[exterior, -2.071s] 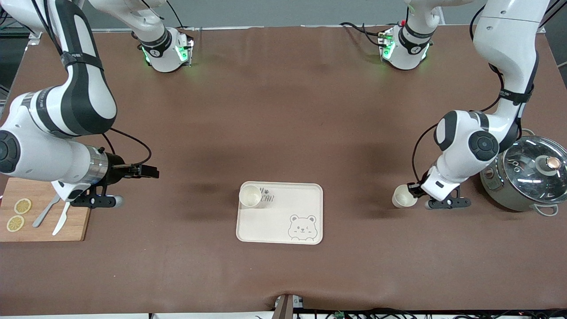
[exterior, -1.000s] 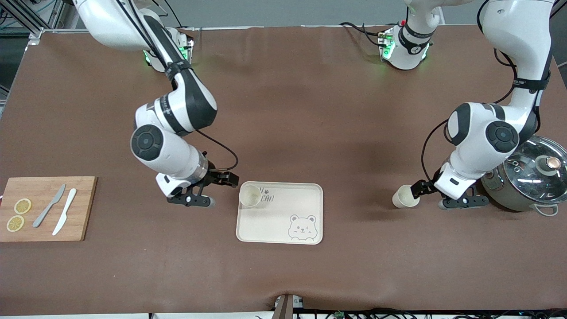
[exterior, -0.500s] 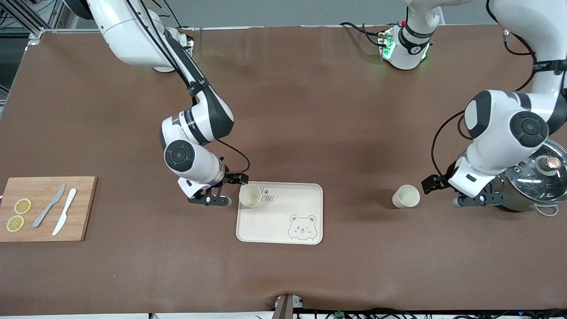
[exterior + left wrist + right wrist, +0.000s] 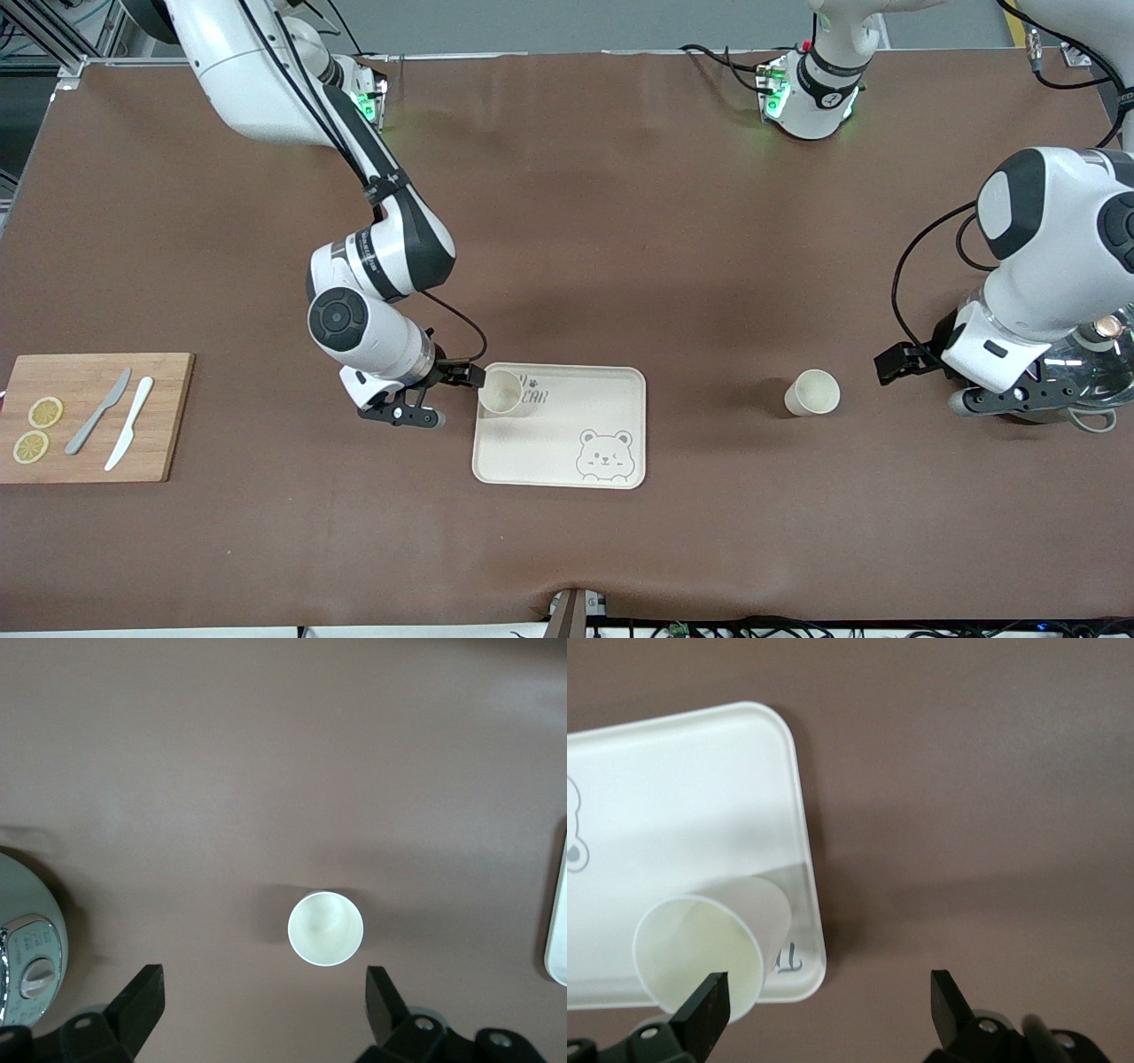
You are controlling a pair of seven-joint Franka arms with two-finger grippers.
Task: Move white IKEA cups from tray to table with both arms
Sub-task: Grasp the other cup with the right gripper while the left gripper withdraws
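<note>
One white IKEA cup [image 4: 500, 392] stands upright in a corner of the cream bear tray [image 4: 567, 439], the corner toward the right arm's end. My right gripper [image 4: 440, 396] is open just off that corner. In the right wrist view the cup [image 4: 700, 948] sits beside one fingertip [image 4: 709, 1003], not between the two. A second cup [image 4: 811, 392] stands upright on the bare table toward the left arm's end. My left gripper [image 4: 921, 385] is open and apart from it, toward the pot. In the left wrist view this cup [image 4: 325, 927] lies ahead of the open gripper [image 4: 263, 994].
A grey-green lidded pot [image 4: 1094, 368] stands at the left arm's end, partly under the left arm. A wooden cutting board [image 4: 89, 390] with two lemon slices and two knives lies at the right arm's end. The tray's edge [image 4: 558, 921] shows in the left wrist view.
My right gripper has swung in from the cutting board to the tray's corner by the cup. My left gripper has drawn back from the table cup toward the pot.
</note>
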